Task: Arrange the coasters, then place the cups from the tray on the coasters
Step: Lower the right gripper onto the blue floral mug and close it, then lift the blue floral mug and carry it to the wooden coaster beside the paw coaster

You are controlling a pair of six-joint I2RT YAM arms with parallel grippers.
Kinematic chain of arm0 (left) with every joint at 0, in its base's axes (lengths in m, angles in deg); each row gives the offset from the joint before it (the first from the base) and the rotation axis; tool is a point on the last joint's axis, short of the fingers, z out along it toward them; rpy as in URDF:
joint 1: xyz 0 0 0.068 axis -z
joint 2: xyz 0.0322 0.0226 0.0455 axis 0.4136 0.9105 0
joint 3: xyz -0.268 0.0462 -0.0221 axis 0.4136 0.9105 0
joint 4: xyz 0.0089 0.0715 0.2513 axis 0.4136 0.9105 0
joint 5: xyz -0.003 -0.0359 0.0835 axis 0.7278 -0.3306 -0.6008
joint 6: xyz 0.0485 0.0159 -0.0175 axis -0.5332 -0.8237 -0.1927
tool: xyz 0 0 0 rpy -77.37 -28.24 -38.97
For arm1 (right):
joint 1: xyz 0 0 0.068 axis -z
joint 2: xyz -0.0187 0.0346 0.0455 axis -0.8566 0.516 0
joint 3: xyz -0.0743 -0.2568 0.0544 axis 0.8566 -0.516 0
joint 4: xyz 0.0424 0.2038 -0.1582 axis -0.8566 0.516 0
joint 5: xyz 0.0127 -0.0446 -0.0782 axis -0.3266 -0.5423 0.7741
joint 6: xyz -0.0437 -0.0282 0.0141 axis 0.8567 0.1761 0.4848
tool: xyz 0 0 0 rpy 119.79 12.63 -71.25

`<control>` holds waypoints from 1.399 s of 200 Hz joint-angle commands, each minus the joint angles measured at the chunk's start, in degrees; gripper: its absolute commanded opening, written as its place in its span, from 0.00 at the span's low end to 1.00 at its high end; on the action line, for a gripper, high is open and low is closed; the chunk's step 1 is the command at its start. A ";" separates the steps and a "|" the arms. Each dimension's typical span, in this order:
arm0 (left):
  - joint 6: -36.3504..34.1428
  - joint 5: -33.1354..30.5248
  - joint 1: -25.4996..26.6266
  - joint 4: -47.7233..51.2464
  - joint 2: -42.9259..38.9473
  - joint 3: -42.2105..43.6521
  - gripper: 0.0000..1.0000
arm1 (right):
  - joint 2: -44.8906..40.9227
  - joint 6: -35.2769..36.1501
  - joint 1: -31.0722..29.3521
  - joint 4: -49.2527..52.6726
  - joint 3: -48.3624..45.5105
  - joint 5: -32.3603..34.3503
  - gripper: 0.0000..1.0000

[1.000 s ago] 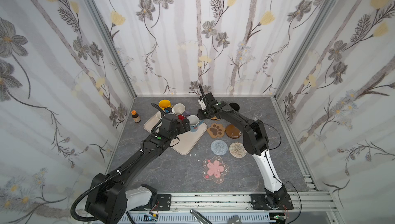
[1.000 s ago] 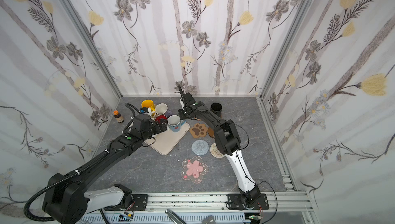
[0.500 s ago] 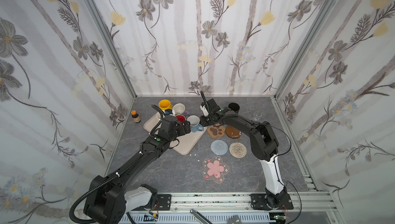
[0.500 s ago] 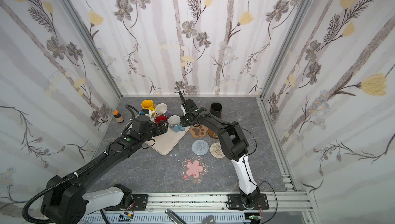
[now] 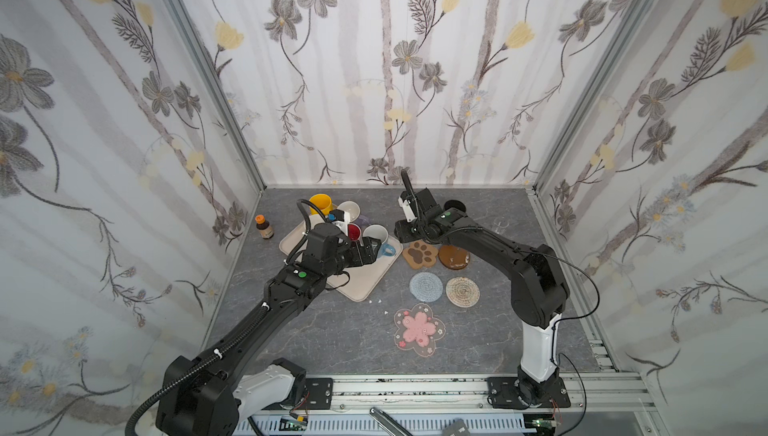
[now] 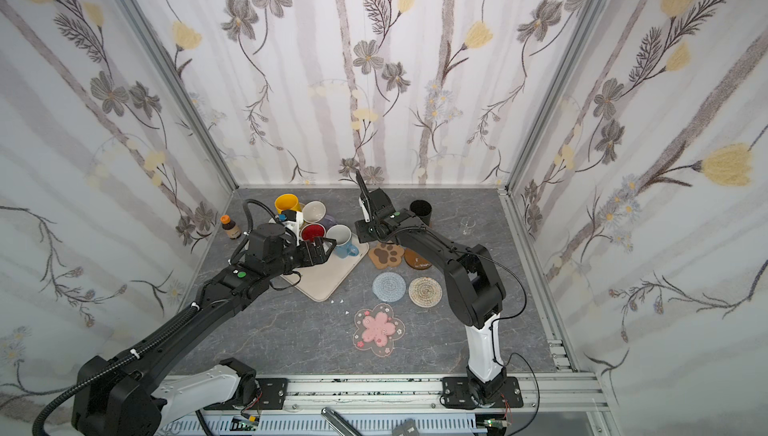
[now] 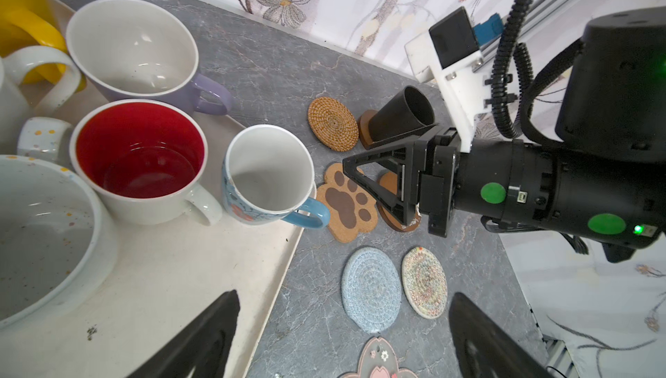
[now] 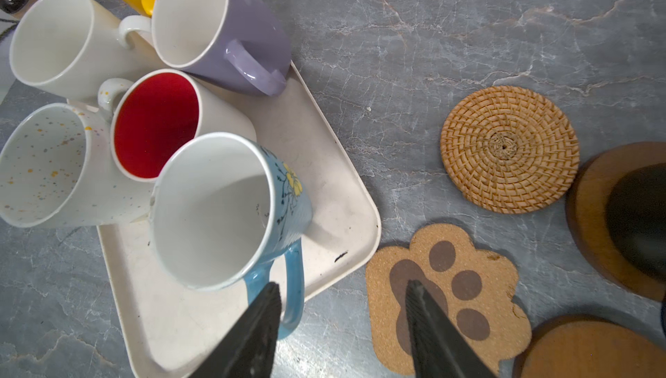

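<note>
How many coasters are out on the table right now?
7. Farthest back: rattan coaster and wooden round under the black cup. Then paw-print beside second wooden round; grey-blue beside beige braided; pink blossom nearest. None appears hidden.

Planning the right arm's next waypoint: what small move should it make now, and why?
Probably shift the right gripper sideways so its open, empty jaws straddle the handle of the blue mug, then close. In the right wrist view one fingertip overlaps that handle, and the mug stands at the corner of the tray beside the bare paw-print coaster.
</note>
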 commanded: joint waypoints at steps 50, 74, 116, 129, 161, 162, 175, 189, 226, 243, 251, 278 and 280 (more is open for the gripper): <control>1.34 -1.58 0.01 -1.36 -0.35 2.33 1.00 | -0.87 5.37 -3.70 -2.65 -2.18 -0.88 0.77; 1.98 -4.62 -0.03 -1.45 -0.44 3.19 1.00 | 0.78 5.84 -4.53 -2.23 -1.88 -0.03 0.77; 2.54 -6.15 0.08 -2.43 -0.58 4.91 1.00 | 3.23 6.61 -5.18 -2.03 -1.76 -0.58 0.71; 2.26 -7.11 0.11 -2.58 -0.53 5.25 1.00 | 4.56 6.61 -5.19 -1.60 -0.63 -1.20 0.65; 2.05 -7.80 0.08 -2.59 -0.55 5.32 1.00 | 7.69 6.70 -5.26 -0.72 2.36 -2.85 0.56; 2.05 -7.85 0.10 -2.59 -0.49 5.32 1.00 | 7.75 6.70 -5.26 -0.72 2.42 -2.86 0.56; 2.02 -8.05 0.13 -2.64 -0.66 5.47 1.00 | 8.55 6.77 -5.26 -0.81 2.93 -3.04 0.55; 2.05 -8.37 0.11 -2.59 -0.79 5.71 1.00 | 9.53 6.79 -5.35 -0.65 3.67 -3.09 0.54; 2.03 -8.58 0.07 -2.66 -0.48 6.28 1.00 | 12.19 7.01 -5.70 0.38 6.72 -3.12 0.50; 1.88 -8.38 0.11 -2.68 -0.01 5.99 1.00 | 13.23 7.05 -5.78 1.14 8.29 -3.05 0.47; 1.82 -8.21 0.08 -2.68 0.09 5.81 1.00 | 13.38 7.04 -5.79 1.17 8.64 -2.96 0.46; 1.43 -8.30 0.12 -2.68 -0.15 5.67 1.00 | 14.27 7.05 -5.89 1.52 9.65 -2.70 0.41; 1.44 -8.28 0.12 -2.68 -0.17 5.67 1.00 | 14.35 7.05 -5.93 1.55 9.72 -2.63 0.41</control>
